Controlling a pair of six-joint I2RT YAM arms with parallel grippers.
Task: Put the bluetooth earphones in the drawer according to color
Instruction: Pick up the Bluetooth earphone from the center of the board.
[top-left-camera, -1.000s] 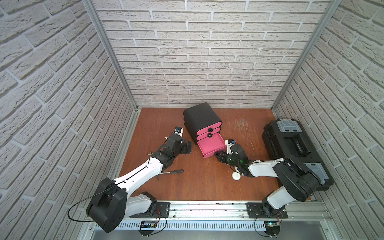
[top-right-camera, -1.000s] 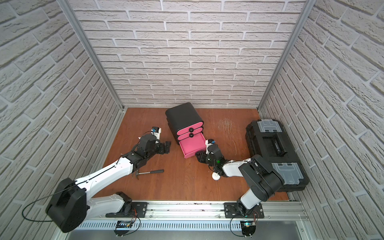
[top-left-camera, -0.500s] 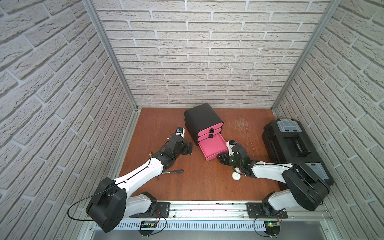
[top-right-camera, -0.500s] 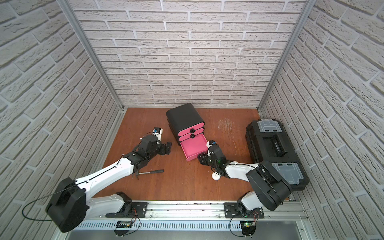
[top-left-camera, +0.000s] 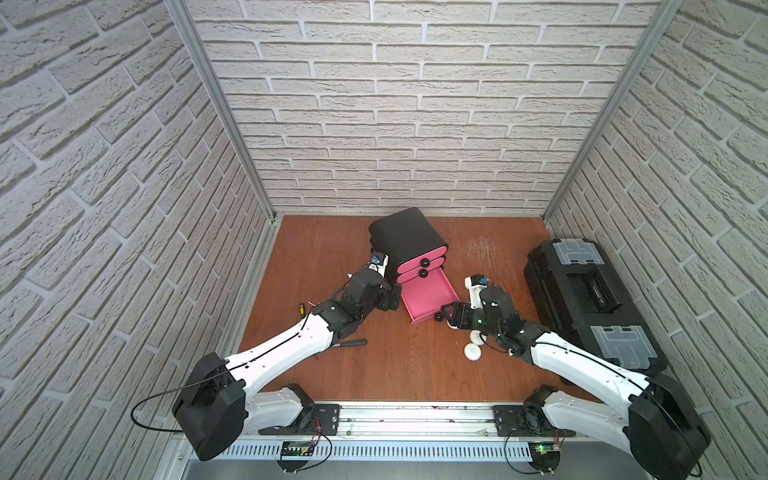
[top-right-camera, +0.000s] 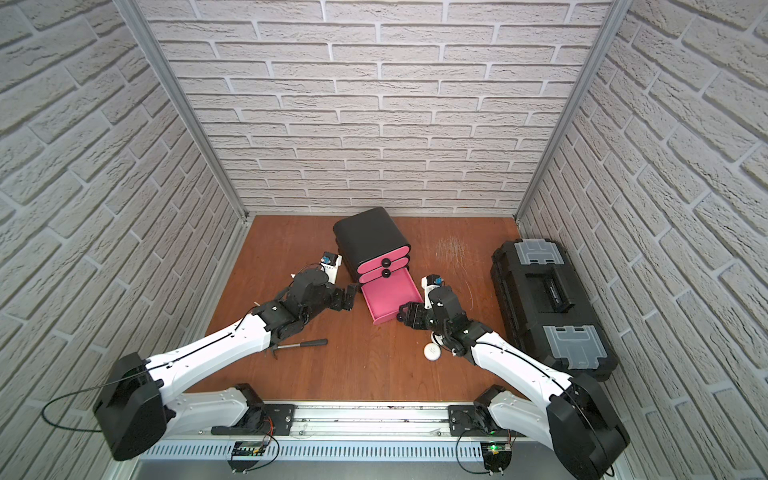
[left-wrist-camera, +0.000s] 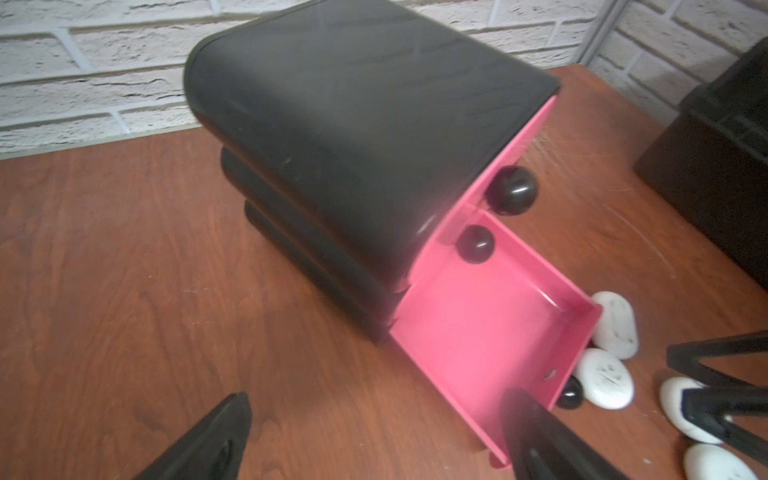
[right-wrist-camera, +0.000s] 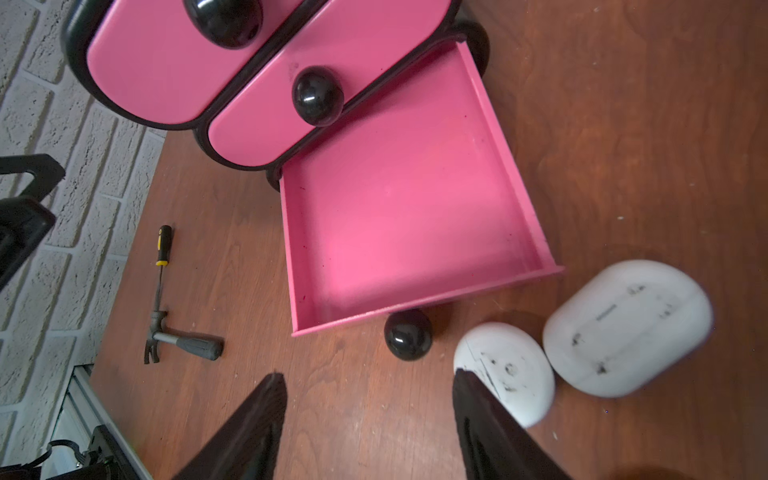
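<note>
A black toolbox (top-left-camera: 590, 299) sits at 3 o'clock of the drawer (top-left-camera: 405, 235), whose pink bottom tray (right-wrist-camera: 407, 208) stands out, empty; a hammer (top-right-camera: 301, 344) lies at 7. White earphones (right-wrist-camera: 623, 328) lie on the tabletop (top-left-camera: 332, 249) at 5, beside the tray's knob (right-wrist-camera: 408, 334). The left jaws gape wide, the right jaws stand apart, both empty.

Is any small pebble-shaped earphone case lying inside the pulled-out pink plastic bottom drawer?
No, the open pink drawer shows only bare floor; two white cases lie outside its front.

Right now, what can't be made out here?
- Two shut upper drawers: contents hidden in every view.
- Hammer head: under the left arm, top view.
- One white case: cut by the left wrist picture's edge.
- Another white case: partly under the right arm.
</note>
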